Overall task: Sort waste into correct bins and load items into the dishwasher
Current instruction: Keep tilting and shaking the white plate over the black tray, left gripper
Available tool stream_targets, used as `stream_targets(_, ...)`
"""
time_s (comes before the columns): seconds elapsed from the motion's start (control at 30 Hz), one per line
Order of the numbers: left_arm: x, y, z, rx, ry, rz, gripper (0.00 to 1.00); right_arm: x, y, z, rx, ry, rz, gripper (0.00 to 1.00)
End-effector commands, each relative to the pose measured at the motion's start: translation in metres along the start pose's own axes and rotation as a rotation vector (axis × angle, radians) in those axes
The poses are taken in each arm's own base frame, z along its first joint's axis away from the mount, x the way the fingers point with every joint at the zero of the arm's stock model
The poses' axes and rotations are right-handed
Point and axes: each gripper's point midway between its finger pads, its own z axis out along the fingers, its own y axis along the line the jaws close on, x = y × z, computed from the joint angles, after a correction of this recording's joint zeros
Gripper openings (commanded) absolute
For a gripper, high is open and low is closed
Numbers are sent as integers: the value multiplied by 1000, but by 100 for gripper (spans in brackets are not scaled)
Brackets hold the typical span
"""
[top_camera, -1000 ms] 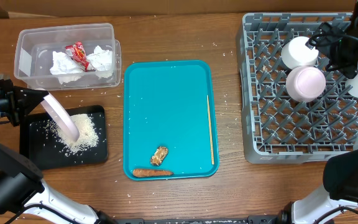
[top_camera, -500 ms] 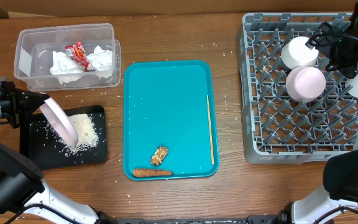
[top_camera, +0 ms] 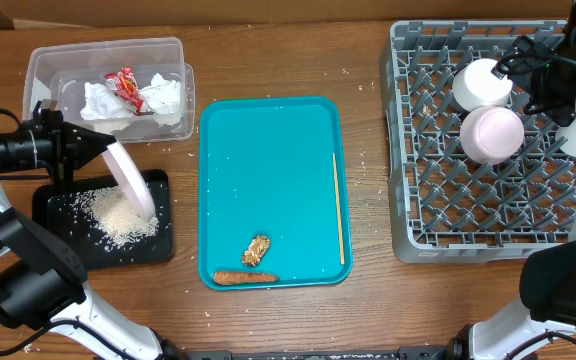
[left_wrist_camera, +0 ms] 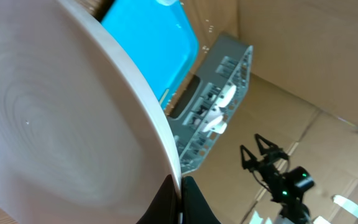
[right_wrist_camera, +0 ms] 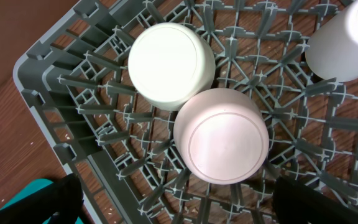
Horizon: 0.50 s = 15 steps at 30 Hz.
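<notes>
a: state of the left pincer [top_camera: 80, 150]?
b: clenched on the upper rim of a white plate [top_camera: 128, 180]. from the wrist view, rim pinched tight between both fingers.
a: and the position of that plate?
b: tipped steeply on edge, lower end down over the black tray [top_camera: 56, 250], right above a pile of rice grains [top_camera: 123, 215] lying in that tray. cannot tell whether touching the rice.
a: right pincer [right_wrist_camera: 176, 199]?
b: released, jaws spread wide, hovering over the grey dish rack [top_camera: 488, 215] at the right end of the desk [top_camera: 368, 50]. nothing gripped.
a: contents of the rack?
b: a small white cup [top_camera: 481, 83] and a pink bowl [top_camera: 491, 133], both upside down on the pegs, right beside each other.
a: rest of the waste?
b: crumpled napkins [top_camera: 103, 100] and a red-and-silver wrapper [top_camera: 125, 83] inside the clear tub [top_camera: 43, 62], just behind the black tray. on the teal tray [top_camera: 268, 150] in the middle: a brown lump [top_camera: 257, 250], a brown-orange food stick [top_camera: 245, 278] near the front edge, and a thin wooden stick [top_camera: 339, 210] lying along the right side. a few loose grains scattered over the desk as well.
</notes>
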Motion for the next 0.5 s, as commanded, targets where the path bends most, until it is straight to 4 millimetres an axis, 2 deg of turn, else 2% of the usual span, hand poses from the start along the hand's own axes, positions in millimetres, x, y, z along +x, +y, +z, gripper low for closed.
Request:
stream_targets(0.0,12,-17,-7,34,-20,32,4,-5,3,-12,-17,-31,4,100)
stream_targets(0.13,17,10,-8,-177,-42,2,4,-5,3,-12,-17,-31,4,100)
stream_targets(0.2,22,15,-10,-252,-58,10,4,-5,3,-12,-17,-31,4,100)
stream_targets(0.37,43,-3,-12,-308,-99,121,4,-5,3,-12,-17,-31,4,100)
stream_targets(0.47,49,-12,-5,-392,-144,204,4,-5,3,-12,-17,-31,4,100)
